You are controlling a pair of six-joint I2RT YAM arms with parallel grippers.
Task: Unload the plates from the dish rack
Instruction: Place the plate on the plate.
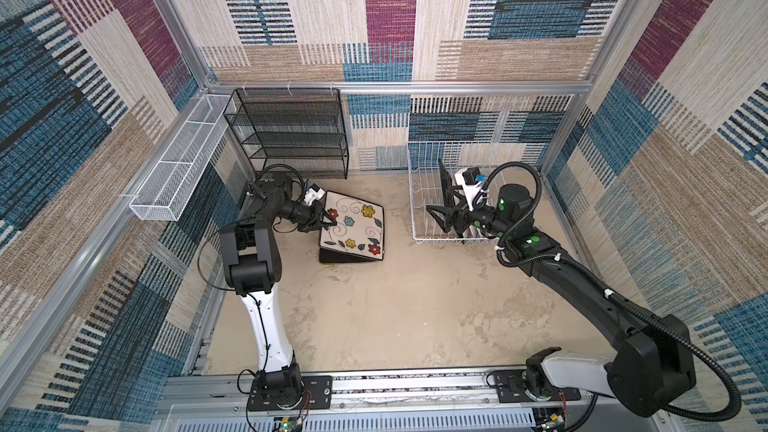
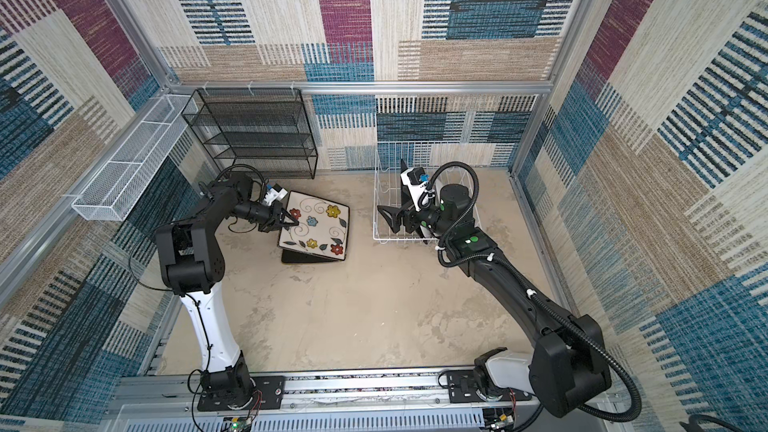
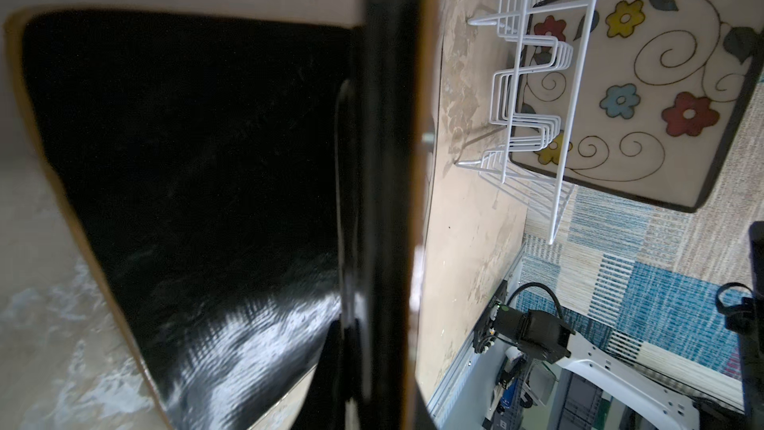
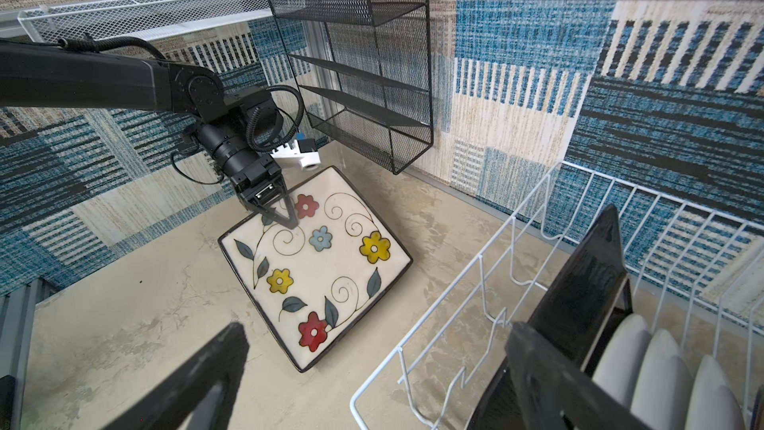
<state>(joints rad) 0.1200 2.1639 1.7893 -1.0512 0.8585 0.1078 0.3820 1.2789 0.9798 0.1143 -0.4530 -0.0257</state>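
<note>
We see patchwork woven walls (image 1: pixel 390 14) around a mottled beige surface (image 1: pixel 395 305). The left claw (image 1: pixel 330 223) grasps the flowered cream square plate (image 1: pixel 355 228); the right claw (image 1: pixel 446 209) is released.

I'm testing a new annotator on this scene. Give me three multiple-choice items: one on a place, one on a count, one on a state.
1. The upright dark plate stands: A on the black shelf; B in the rack; C in the white basket.
2. Red flowers on the flowered plate: A none; B one; C two.
3. The right gripper is: A open; B shut on a plate; C shut, empty.
Answers: 1 B, white rack wires flank it in the right wrist view. 2 C, two red blooms show, beside yellow and blue ones. 3 A, its fingers stand wide apart.
</note>
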